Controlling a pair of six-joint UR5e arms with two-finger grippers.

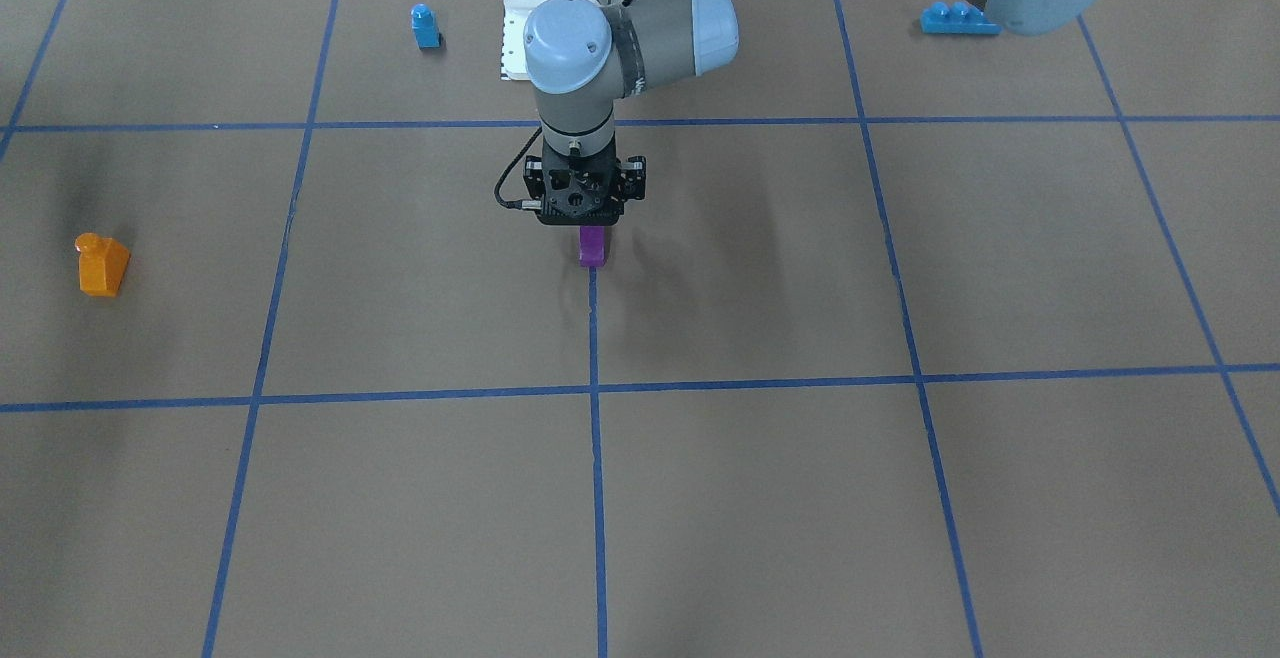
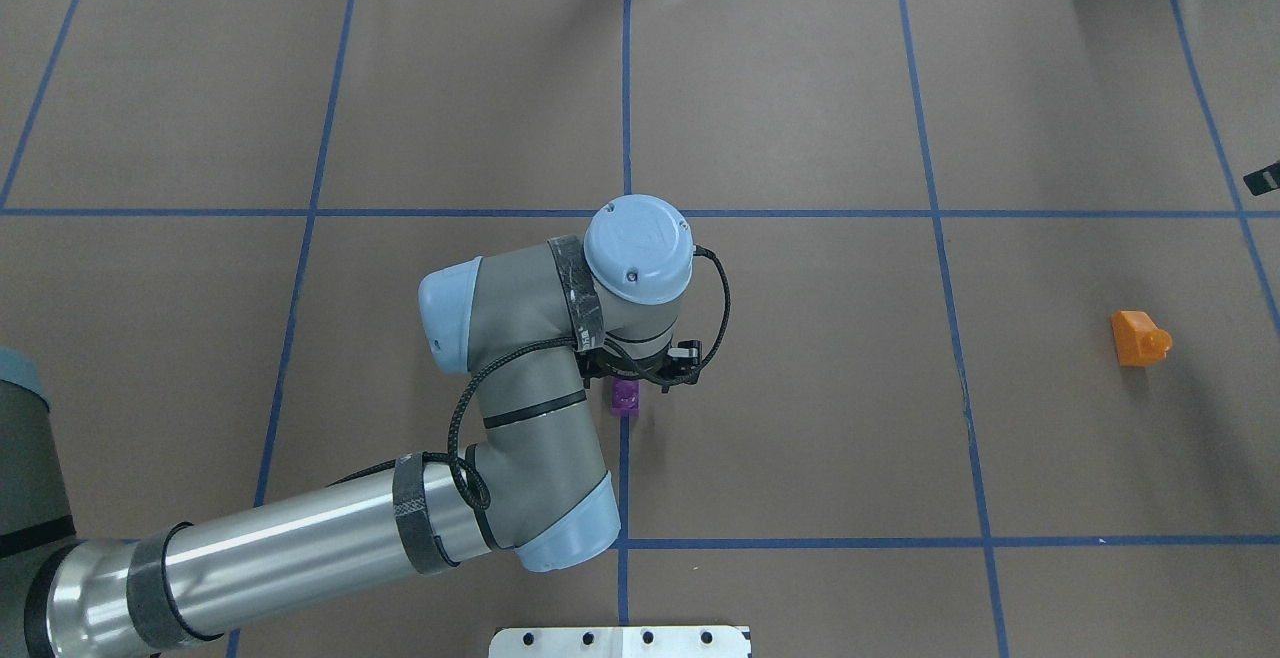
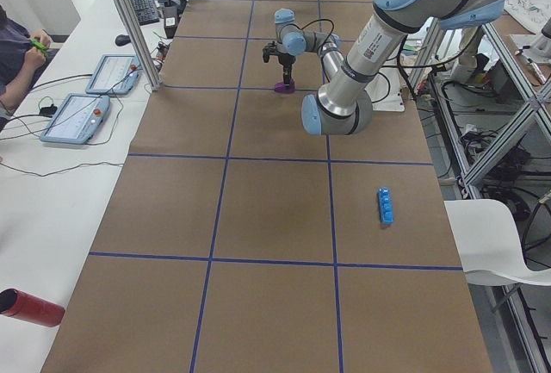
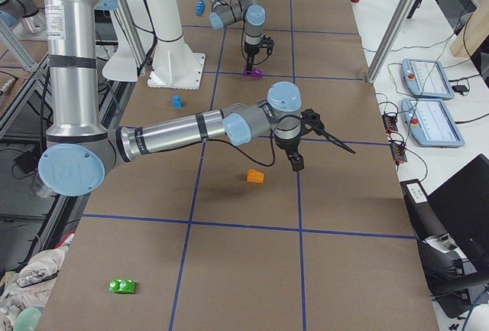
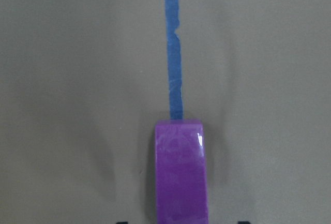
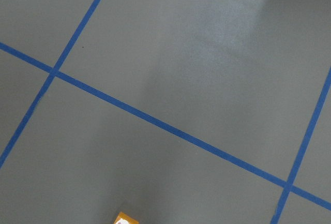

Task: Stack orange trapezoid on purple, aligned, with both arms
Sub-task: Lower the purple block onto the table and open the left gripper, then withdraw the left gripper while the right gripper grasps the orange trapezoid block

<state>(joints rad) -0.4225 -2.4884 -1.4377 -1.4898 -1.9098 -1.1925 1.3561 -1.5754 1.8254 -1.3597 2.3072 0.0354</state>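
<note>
The purple brick stands on a blue tape line at the table's middle; it also shows in the overhead view and the left wrist view. My left gripper points straight down over it, jaws open, a fingertip at each side and apart from the brick. The orange trapezoid rests alone on the table far to my right, and shows in the overhead view. My right gripper hovers just beyond it; it is open. The right wrist view shows only a corner of the orange trapezoid.
A small blue single-stud brick and a long blue brick lie near the white base pedestal. A green brick lies at the table's right end. Blue tape lines grid the brown table.
</note>
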